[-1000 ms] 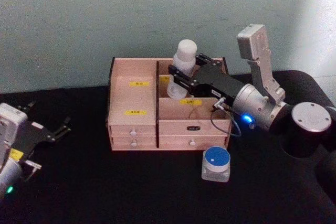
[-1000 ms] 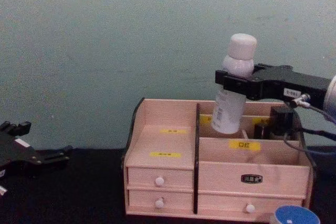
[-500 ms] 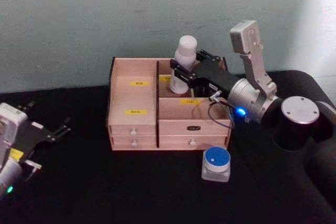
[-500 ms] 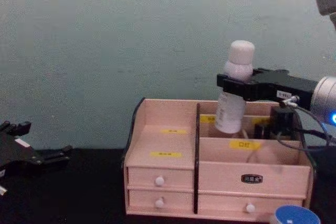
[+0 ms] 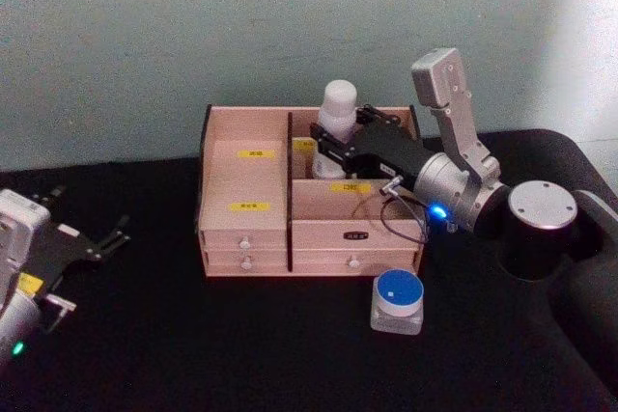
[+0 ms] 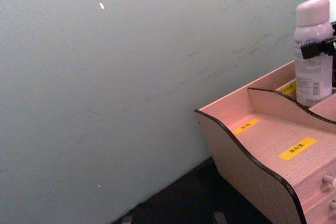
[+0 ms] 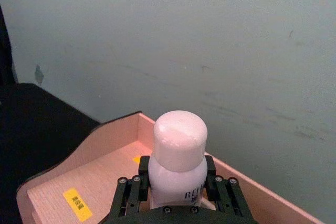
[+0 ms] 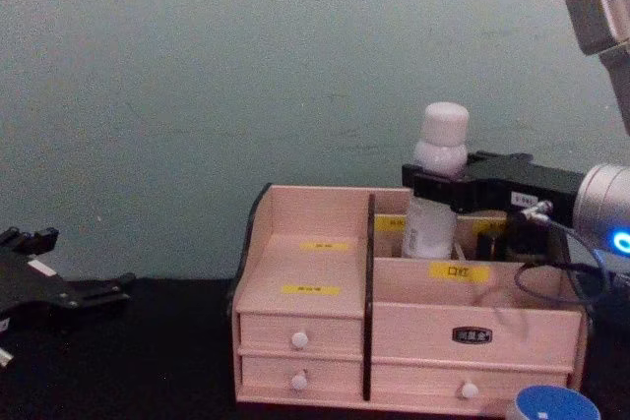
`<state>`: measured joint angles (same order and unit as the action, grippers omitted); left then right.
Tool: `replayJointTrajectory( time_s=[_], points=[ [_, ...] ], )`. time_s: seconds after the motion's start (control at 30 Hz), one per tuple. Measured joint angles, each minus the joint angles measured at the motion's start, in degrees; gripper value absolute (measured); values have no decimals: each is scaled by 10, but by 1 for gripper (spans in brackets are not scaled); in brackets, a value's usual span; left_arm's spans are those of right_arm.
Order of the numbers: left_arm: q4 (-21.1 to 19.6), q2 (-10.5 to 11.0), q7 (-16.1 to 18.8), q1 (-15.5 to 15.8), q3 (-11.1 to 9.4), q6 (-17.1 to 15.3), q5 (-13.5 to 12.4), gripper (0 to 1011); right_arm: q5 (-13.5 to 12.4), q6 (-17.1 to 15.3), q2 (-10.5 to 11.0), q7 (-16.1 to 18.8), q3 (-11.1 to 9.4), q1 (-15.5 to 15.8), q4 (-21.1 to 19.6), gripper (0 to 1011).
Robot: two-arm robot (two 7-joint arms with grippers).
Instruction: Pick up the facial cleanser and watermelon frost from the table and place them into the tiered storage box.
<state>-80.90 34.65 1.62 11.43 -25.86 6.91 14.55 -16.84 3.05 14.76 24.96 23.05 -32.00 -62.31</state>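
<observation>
- Head view: right gripper [image 5: 338, 137] comes in from the right of the frame, clamped on a white bottle [image 5: 338, 113] just below its cap. The bottle stands upright in the rear compartment, right of the centre divider of the storage box [image 5: 241, 176].
- Head view: a blue-lidded jar [image 5: 398, 301] sits on the tabletop [image 5: 241, 344] just in front of the box's lower right corner, untouched. I take it for the second item.
- Head view: left gripper [image 5: 89, 211] is parked at the lower left, fingers spread, holding nothing.
- Left wrist view: the bottle [image 6: 313, 51] rises above the box [image 6: 252, 156] at the right edge, with a black finger across its shoulder.
- Right wrist view: fingers sit on both sides of the bottle [image 7: 177, 161]; the grip looks centred and square.
- Chest view: the lower bottle [image 8: 436, 169] is hidden behind the compartment wall, so I cannot tell whether its base touches the floor.
- Judgement: this is the placing step. Lower straight down and hold the bottle plumb. Let go only once the base is seated, then lift out without clipping the cap or rear rim. A release too high risks a topple against the divider.
</observation>
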Motion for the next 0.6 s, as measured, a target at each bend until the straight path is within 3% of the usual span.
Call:
replayJointTrajectory(
  time_s=[0.6],
  points=[
    [0, 0, 0, 0, 0, 0, 0, 1001, 15, -17, -8, 11, 1, -7, 29, 593]
  ],
)
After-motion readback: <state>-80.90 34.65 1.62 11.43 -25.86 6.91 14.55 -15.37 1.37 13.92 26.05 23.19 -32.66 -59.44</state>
